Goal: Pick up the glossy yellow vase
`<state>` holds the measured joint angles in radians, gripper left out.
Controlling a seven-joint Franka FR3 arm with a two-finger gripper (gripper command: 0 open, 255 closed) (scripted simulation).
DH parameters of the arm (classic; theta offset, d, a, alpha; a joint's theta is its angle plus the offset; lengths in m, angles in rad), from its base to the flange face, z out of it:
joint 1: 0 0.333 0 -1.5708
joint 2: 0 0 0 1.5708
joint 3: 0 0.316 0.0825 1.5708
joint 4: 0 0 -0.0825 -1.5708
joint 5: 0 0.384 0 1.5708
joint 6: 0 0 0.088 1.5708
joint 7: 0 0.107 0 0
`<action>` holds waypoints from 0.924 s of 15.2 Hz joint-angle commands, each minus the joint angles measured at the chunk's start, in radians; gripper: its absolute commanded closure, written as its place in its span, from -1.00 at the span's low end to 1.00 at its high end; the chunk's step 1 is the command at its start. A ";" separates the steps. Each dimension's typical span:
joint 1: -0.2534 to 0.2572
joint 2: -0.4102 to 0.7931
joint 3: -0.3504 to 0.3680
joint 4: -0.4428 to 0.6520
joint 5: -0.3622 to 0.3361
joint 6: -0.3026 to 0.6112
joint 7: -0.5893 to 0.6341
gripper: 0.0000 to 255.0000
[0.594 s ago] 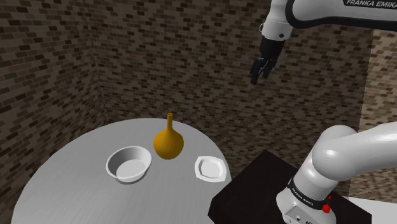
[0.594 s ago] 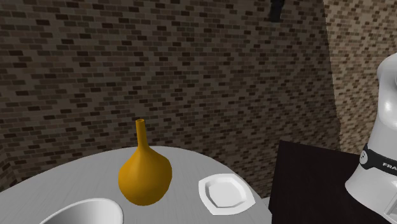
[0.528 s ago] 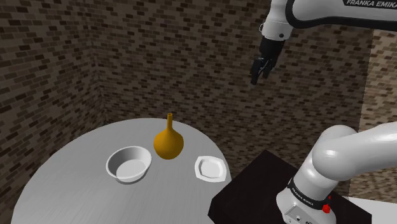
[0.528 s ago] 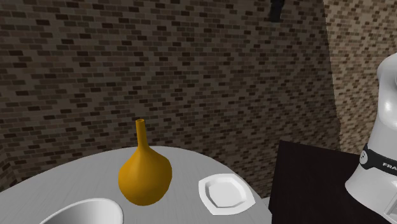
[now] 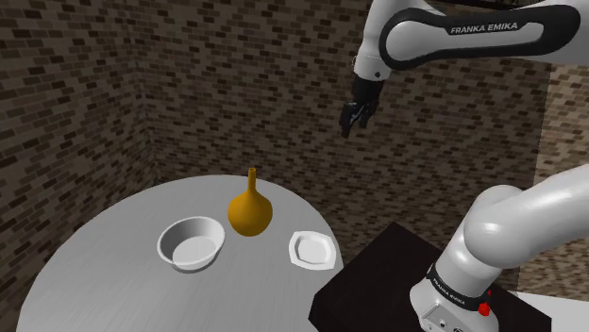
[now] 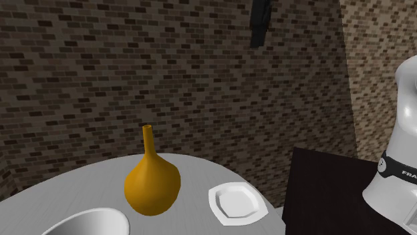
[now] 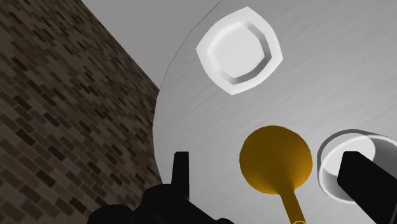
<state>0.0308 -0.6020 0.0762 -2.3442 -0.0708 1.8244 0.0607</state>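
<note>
Movement first: in the last half second my arm has swung toward the shoulder view's left and dipped a little. That carries the gripper (image 5: 351, 118) from out over the stand to a spot closer to the table's (image 5: 104, 255) edge on the stand's side. It is still high in the air, well apart from everything on the table. In the wrist view the two black fingers stand wide apart with nothing clasped between them.

The yellow vase (image 5: 250, 212) has not shifted. It stands upright toward the table's far edge, with the white bowl (image 5: 193, 242) just beside it and the small white dish (image 5: 312, 250) near the edge by the stand. From the wrist camera I look down on its round body and thin neck, framed between the open fingers but far below them.

I read this as the approach only just begun: the hand is lining up above the vase, and the descent and the grasp are both ahead of me.
</note>
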 commanded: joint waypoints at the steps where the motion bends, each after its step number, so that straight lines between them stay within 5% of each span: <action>1: 0.005 0.061 0.006 0.008 0.006 0.059 0.005 -1.00; 14: 0.032 0.506 0.055 0.168 0.012 0.368 0.041 -1.00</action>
<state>0.0585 -0.1326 0.1250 -2.1920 -0.0574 2.1694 0.0939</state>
